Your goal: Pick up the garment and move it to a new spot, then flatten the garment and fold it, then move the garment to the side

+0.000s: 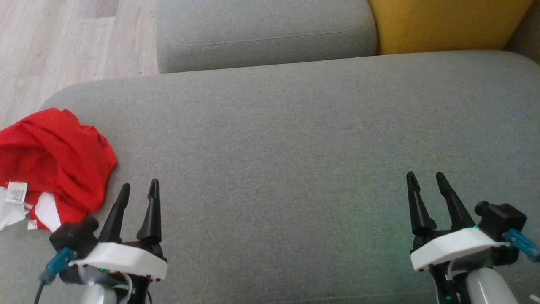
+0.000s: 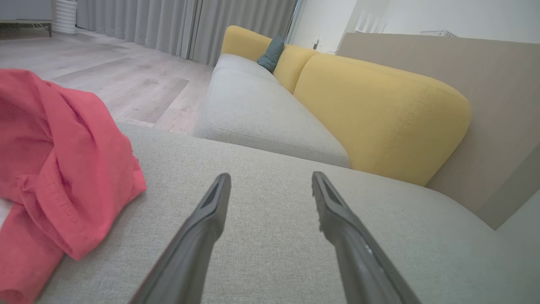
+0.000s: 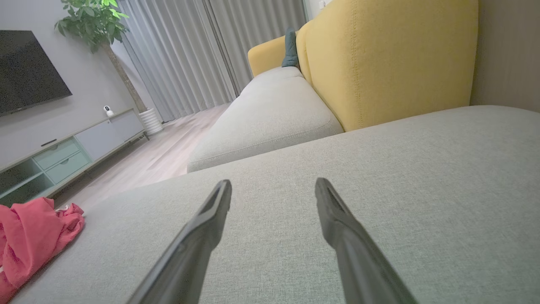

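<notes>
The pick-up is not yet begun: the crumpled garment (image 1: 55, 160) lies at the sofa seat's (image 1: 295, 147) left end just beside the left pincer (image 1: 140, 184), which, like the right pincer (image 1: 425, 174), stands parted and empty and probably must next swing left and close on it.
</notes>
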You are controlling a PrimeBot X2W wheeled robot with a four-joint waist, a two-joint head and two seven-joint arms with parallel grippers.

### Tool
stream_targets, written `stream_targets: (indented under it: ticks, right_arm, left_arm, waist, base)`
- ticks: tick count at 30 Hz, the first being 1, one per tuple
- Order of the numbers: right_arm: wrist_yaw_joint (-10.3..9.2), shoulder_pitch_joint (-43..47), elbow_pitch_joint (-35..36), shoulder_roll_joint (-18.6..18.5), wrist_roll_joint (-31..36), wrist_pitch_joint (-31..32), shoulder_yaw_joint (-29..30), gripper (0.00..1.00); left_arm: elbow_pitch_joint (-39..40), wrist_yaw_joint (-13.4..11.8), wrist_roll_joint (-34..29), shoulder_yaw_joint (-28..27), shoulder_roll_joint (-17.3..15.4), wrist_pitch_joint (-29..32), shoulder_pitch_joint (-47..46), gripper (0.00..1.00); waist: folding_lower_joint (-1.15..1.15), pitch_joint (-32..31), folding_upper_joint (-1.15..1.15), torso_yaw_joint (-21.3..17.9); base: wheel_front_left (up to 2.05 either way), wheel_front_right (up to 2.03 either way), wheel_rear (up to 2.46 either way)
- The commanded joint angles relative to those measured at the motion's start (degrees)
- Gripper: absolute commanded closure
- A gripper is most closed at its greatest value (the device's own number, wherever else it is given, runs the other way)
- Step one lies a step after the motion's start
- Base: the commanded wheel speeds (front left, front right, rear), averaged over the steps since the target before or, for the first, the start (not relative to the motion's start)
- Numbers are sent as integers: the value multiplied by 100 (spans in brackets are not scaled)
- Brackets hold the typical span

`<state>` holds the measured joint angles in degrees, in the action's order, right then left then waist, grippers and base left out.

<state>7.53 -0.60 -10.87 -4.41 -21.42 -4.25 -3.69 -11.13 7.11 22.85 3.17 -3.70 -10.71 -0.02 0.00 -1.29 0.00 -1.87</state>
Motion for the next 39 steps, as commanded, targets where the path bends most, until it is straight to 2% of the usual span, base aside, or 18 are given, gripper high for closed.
stream_targets:
  ticks: [1, 20, 39]
  right_arm:
    - [-4, -237, 177, -100, 214, -87, -149, 0]
    - [-4, -214, 109, -52, 1488, -254, -197, 0]
    - [-4, -172, 80, 83, 1263, -271, 5, 0]
  left_arm:
    - [167, 28, -218, -108, -83, -94, -152, 0]
    - [-190, 34, -1465, -130, -63, -429, -155, 0]
    - [-369, 35, -1277, -228, -15, -429, -197, 0]
  waist:
    - [0, -1, 0, 4]
    - [0, -5, 0, -16]
    - [0, 19, 0, 2]
  base:
    - [0, 0, 0]
    - [0, 0, 0]
    - [0, 0, 0]
